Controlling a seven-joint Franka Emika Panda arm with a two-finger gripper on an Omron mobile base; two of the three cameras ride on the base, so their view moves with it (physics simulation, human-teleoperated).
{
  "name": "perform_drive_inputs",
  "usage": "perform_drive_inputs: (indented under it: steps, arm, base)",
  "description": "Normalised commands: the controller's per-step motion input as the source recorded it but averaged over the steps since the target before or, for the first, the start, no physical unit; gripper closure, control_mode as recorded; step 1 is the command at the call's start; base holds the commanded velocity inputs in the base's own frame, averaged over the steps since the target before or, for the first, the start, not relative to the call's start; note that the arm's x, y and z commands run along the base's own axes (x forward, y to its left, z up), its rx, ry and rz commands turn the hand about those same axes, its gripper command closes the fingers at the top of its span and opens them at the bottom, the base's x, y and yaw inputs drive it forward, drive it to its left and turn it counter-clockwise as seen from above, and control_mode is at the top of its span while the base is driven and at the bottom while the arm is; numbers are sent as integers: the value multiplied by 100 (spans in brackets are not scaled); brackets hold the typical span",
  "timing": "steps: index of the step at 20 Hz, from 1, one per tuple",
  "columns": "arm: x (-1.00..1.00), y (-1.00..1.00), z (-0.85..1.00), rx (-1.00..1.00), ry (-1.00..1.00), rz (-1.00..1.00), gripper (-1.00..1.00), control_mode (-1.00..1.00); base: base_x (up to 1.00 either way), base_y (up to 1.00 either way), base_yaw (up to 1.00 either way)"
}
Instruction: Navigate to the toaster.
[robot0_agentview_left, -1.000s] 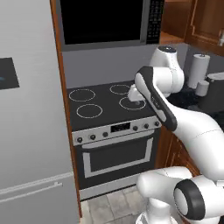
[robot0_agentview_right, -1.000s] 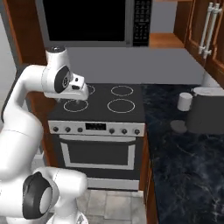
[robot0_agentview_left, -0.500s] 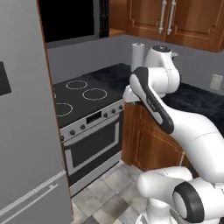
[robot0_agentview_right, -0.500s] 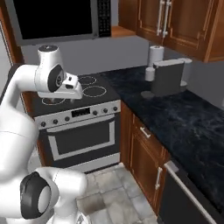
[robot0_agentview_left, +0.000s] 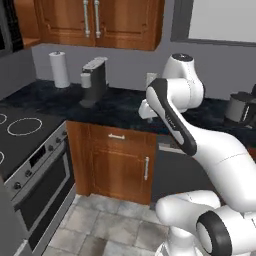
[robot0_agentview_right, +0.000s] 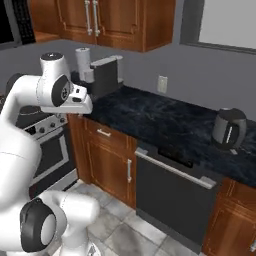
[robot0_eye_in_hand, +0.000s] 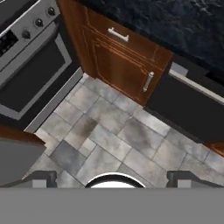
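The toaster is out of view in every frame. My gripper (robot0_eye_in_hand: 113, 176) hangs above the tiled floor in front of the wooden base cabinets, with its fingertips (robot0_eye_in_hand: 41, 177) wide apart and nothing between them. In the left base view the hand (robot0_agentview_left: 146, 110) sits in front of the dark counter's edge; from the right it (robot0_agentview_right: 81, 103) is held level with the counter top. A tall dark coffee machine (robot0_agentview_left: 95, 80) and a round grey kettle (robot0_agentview_right: 229, 129) stand on the counter.
The dark stone counter (robot0_agentview_right: 165, 122) runs rightwards from the stove (robot0_agentview_left: 30, 150). A white paper towel roll (robot0_agentview_left: 59, 69) stands beside the coffee machine. A black dishwasher (robot0_agentview_right: 172, 195) sits under the counter. Wooden wall cabinets (robot0_agentview_left: 100, 22) hang above. The tiled floor (robot0_eye_in_hand: 113, 131) lies ahead.
The whole picture has swung right as the base moved: the stove slid to the left edge, and the counter, dishwasher and kettle came into view. The arm keeps its pose.
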Motion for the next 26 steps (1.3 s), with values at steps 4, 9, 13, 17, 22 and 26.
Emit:
perform_drive_inputs:
  steps: [4,9,13,17,22,26]
  arm:
    - [0,0,0,0,0,0,-100,100]
    - [0,0,0,0,0,0,-100,100]
    - [0,0,0,0,0,0,-100,100]
    - [0,0,0,0,0,0,-100,100]
    - [0,0,0,0,0,0,-100,100]
    - [0,0,0,0,0,0,-100,100]
  base:
    - [-5,22,-88]
    - [-1,8,-87]
    - [0,3,-90]
    - [0,0,-89]
    - [0,-1,-87]
    - [3,-2,-86]
